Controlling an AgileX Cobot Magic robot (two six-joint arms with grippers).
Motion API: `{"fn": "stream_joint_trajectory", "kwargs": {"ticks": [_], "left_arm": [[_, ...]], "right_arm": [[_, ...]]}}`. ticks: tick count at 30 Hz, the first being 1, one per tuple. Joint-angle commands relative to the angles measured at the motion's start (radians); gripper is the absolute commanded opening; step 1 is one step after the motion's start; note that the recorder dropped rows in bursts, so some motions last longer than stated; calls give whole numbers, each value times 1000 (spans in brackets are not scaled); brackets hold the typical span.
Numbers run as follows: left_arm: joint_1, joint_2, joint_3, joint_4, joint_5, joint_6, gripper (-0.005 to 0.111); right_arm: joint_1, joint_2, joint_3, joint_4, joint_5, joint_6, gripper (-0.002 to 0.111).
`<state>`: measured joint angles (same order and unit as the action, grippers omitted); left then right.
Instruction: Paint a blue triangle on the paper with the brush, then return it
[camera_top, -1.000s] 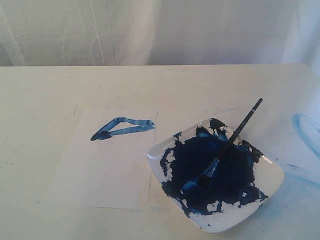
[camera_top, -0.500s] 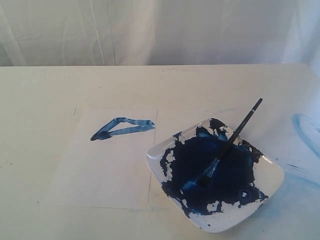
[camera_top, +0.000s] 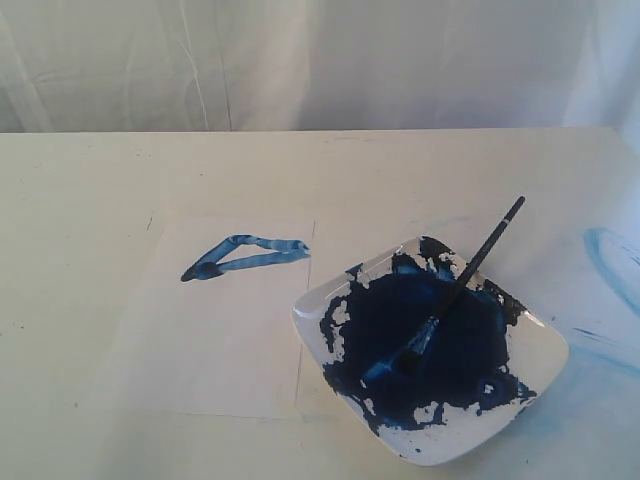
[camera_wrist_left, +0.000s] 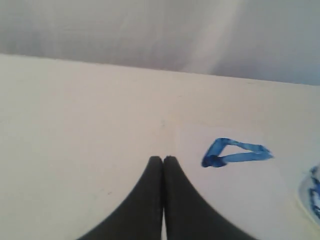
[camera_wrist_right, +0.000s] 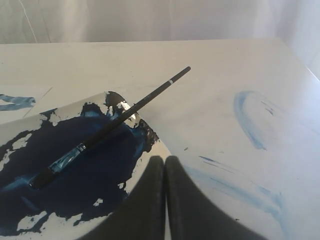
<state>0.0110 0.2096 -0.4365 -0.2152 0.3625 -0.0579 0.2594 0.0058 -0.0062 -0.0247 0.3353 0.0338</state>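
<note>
The brush (camera_top: 462, 281) lies in the white plate (camera_top: 546, 350) smeared with dark-blue paint, its bristles in the paint and its black handle propped over the far rim. The right wrist view shows the brush (camera_wrist_right: 112, 121) lying loose on that plate (camera_wrist_right: 30, 222). The blue triangle (camera_top: 240, 256) sits near the far edge of the white paper (camera_top: 215, 345), left of the plate. It shows again as the blue triangle (camera_wrist_left: 235, 153) in the left wrist view. My left gripper (camera_wrist_left: 163, 159) is shut and empty beside the paper (camera_wrist_left: 250, 195). My right gripper (camera_wrist_right: 164, 159) is shut and empty over the plate's rim. Neither arm appears in the exterior view.
A pale-blue curved smear (camera_top: 612, 255) stains the cream table (camera_top: 100, 180) right of the plate, seen also as the smear (camera_wrist_right: 247, 120) in the right wrist view. A white curtain (camera_top: 300, 60) hangs behind the table's far edge.
</note>
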Motion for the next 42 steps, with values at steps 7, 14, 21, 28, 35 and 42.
{"fn": "stream_joint_trajectory", "kwargs": {"ticks": [7, 14, 21, 28, 35, 42], "left_arm": [[0, -112, 237, 247, -93, -155, 0], [0, -175, 416, 242, -165, -121, 0], [1, -210, 437, 235, -137, -40, 0], [2, -210, 437, 233, -137, 71, 0], [53, -210, 437, 215, -137, 74, 0], [58, -210, 437, 223, -145, 15, 0]], "right_arm": [[3, -6, 6, -1, -1, -12, 0], [3, -6, 6, -1, -1, -12, 0], [3, -6, 6, -1, -1, -12, 0], [3, -6, 6, -1, 1, -12, 0], [3, -6, 6, -1, 1, -12, 0], [3, -6, 6, -1, 1, -12, 0]]}}
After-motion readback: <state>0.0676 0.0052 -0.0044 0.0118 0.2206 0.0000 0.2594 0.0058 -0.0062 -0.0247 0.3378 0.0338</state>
